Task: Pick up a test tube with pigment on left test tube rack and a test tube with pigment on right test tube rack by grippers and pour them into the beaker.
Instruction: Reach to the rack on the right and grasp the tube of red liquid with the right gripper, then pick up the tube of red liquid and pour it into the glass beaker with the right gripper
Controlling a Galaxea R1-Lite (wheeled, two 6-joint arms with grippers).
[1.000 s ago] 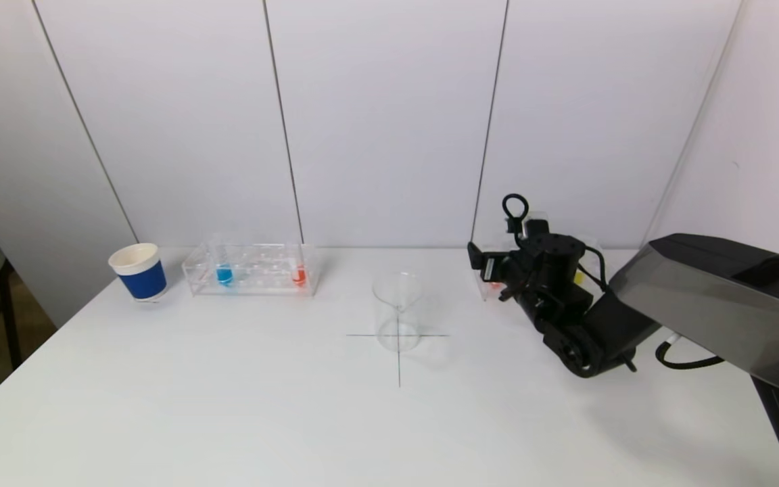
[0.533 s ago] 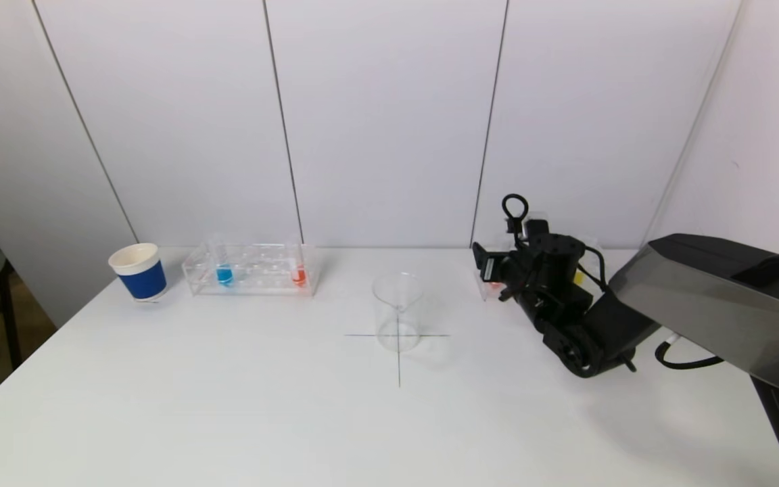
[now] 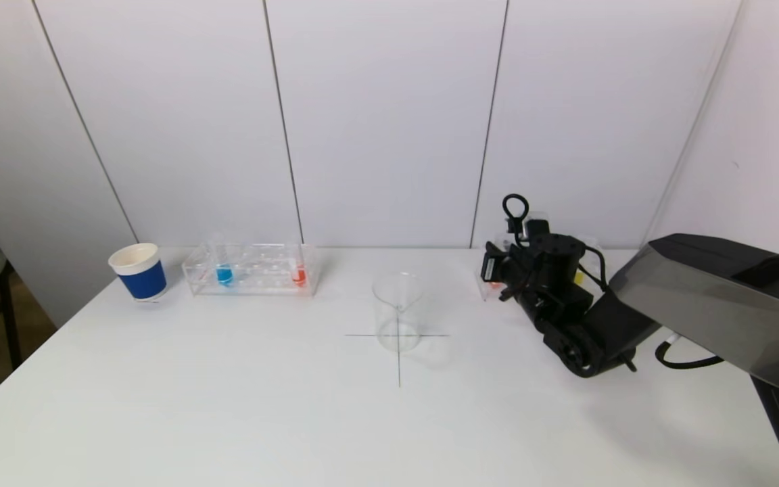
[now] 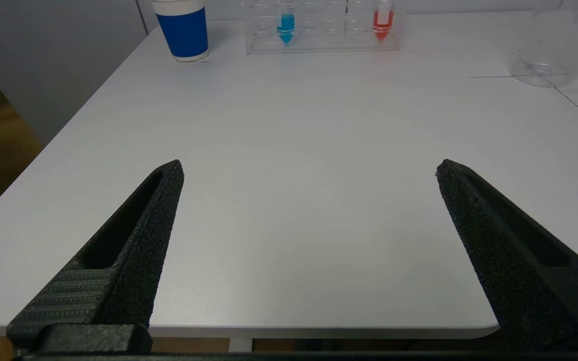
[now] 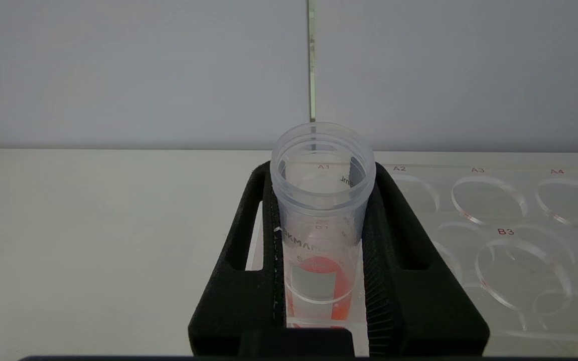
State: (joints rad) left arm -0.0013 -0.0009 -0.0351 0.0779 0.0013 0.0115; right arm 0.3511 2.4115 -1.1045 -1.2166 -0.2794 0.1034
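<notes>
The left test tube rack (image 3: pixel 249 269) holds a blue-pigment tube (image 3: pixel 224 274) and a red-pigment tube (image 3: pixel 299 274). The clear beaker (image 3: pixel 397 311) stands on a cross mark at mid-table. My right gripper (image 3: pixel 498 267) covers most of the right rack (image 3: pixel 485 287). In the right wrist view the right gripper (image 5: pixel 322 173) is shut on an open test tube (image 5: pixel 321 210) with orange-red pigment, which stands upright in the corner slot of the right rack (image 5: pixel 504 235). My left gripper (image 4: pixel 310 165) hangs open over the table's near edge, with nothing between its fingers.
A blue paper cup (image 3: pixel 138 270) stands left of the left rack. The wall runs close behind both racks. A yellow patch (image 3: pixel 577 277) shows in the right rack behind the arm. Bare tabletop lies between the beaker and each rack.
The right gripper's fingers have closed from wide open onto the orange-red tube in the right rack. The arm itself has barely shifted, and the left gripper has not moved.
</notes>
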